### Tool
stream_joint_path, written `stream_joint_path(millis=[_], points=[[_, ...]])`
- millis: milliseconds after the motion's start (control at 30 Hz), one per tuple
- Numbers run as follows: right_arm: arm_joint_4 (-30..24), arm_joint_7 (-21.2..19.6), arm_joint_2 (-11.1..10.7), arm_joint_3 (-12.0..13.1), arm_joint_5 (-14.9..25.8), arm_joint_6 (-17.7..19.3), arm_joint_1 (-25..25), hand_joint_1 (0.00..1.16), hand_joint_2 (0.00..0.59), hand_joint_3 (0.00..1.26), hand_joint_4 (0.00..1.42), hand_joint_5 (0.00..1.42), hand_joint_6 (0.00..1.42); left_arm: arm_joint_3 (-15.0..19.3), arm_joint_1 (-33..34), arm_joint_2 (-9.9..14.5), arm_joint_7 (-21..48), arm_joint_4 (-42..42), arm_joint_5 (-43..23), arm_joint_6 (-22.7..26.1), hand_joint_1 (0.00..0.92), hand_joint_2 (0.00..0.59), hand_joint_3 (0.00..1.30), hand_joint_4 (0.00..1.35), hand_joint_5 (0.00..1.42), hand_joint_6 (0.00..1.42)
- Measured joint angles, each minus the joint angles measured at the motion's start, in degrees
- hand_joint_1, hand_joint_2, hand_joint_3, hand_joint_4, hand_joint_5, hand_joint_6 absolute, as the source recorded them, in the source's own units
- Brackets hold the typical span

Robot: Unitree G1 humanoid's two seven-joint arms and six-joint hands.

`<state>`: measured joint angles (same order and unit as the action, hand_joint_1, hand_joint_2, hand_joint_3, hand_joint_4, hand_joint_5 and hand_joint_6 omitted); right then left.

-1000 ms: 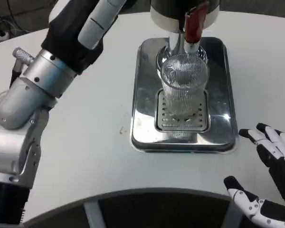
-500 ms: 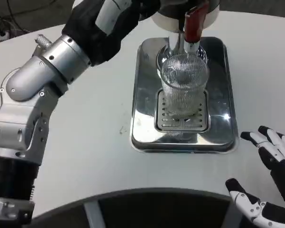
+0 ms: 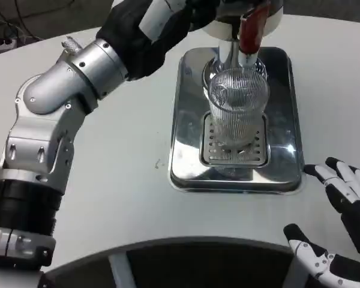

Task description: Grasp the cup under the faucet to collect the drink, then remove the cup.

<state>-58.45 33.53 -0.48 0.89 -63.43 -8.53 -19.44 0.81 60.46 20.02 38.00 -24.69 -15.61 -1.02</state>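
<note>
No legible text, label, brand, number or sign appears on any surface. The cup [image 3: 239, 114], the steel tray [image 3: 189, 156], the red tap lever [image 3: 252, 31] at 12 o'clock and the white table [image 3: 120, 180] carry no readable markings. The left forearm [image 3: 54, 114] at 9 o'clock bears no readable lettering.

cup [image 3: 238, 114] right flank: open table | left: left arm [image 3: 78, 78] | above: faucet [image 3: 250, 27]
</note>
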Motion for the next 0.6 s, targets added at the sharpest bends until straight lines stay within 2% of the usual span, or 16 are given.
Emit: stream_joint_path(millis=[267,600], points=[[0.2,-0.2,0.1,-0.3,0.0,0.0,0.2,0.44,0.414,0.11,0.0,0.0,0.0,-1.7,2.7,-1.2,3.2,-6.4,2.8,-1.4,0.0,0.125,0.16,0.11,0.25,0.21],[0.8,-0.3,0.1,-0.4,0.0,-0.5,0.3,0.44,0.414,0.11,0.0,0.0,0.0,-1.8,4.9,-2.6,4.1,-11.4,4.9,-6.1,0.0,0.125,0.16,0.12,0.25,0.21]])
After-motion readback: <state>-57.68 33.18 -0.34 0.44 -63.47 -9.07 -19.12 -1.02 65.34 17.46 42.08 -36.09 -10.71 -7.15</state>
